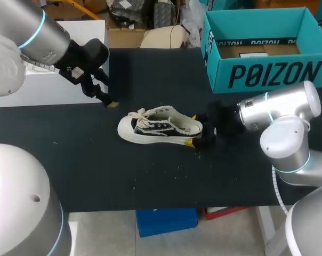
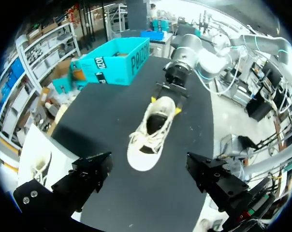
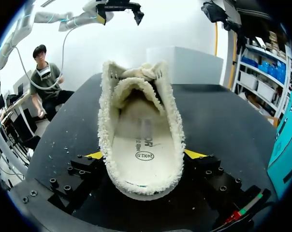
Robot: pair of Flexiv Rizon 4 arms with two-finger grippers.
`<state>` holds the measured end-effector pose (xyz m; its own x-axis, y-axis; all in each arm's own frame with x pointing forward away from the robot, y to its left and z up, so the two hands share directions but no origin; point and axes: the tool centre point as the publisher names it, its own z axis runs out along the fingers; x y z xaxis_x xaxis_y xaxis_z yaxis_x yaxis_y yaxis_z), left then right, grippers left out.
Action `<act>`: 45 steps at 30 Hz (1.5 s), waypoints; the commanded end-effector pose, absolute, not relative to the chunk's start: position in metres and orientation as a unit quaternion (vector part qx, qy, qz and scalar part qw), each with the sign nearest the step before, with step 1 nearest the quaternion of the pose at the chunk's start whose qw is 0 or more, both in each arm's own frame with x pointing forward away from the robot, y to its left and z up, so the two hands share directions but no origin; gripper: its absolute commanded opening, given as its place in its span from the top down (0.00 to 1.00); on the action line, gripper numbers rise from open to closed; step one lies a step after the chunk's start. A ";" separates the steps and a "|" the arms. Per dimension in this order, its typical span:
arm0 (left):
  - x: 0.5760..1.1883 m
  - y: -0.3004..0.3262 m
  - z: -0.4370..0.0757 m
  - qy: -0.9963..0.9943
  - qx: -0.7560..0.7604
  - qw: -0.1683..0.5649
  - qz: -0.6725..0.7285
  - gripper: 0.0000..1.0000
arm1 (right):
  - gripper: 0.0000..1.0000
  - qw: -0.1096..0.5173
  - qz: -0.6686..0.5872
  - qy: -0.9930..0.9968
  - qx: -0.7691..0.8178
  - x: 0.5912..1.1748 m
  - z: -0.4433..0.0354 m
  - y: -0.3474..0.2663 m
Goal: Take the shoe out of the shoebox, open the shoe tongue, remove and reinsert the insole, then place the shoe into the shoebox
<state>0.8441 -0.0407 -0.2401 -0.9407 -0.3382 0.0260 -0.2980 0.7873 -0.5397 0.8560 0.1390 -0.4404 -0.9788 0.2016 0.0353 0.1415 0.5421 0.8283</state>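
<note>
The heel of the shoe (image 3: 141, 145) sits in my right tool (image 3: 144, 154), a finger pressed on each side. The shoe stands on its sole mid-bench (image 1: 70, 160), toe toward my left, outside the teal shoebox (image 1: 267, 74). My left tool (image 2: 151, 171) hangs wide open beyond the toe, holding nothing

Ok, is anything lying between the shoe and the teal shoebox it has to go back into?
Nothing visible lies on the black tabletop between the white and black canvas sneaker and the open teal cardboard shoebox. Only the right gripper, its fingers against both sides of the sneaker's heel, sits on that side.
</note>
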 end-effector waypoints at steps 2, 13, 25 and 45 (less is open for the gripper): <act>0.842 -0.045 -0.240 0.936 -0.240 0.047 -0.254 0.00 | 1.00 0.032 0.468 0.878 0.098 0.857 -0.442 0.141; 0.880 -0.088 -0.253 0.822 -0.556 -0.019 -0.119 0.00 | 1.00 0.032 0.468 0.878 0.098 0.857 -0.442 0.141; 0.879 -0.092 -0.252 0.822 -0.561 0.003 -0.102 0.00 | 1.00 0.032 0.468 0.878 0.098 0.857 -0.442 0.141; 0.868 -0.159 -0.294 0.770 -0.635 0.054 0.029 0.00 | 1.00 0.032 0.468 0.878 0.098 0.857 -0.442 0.141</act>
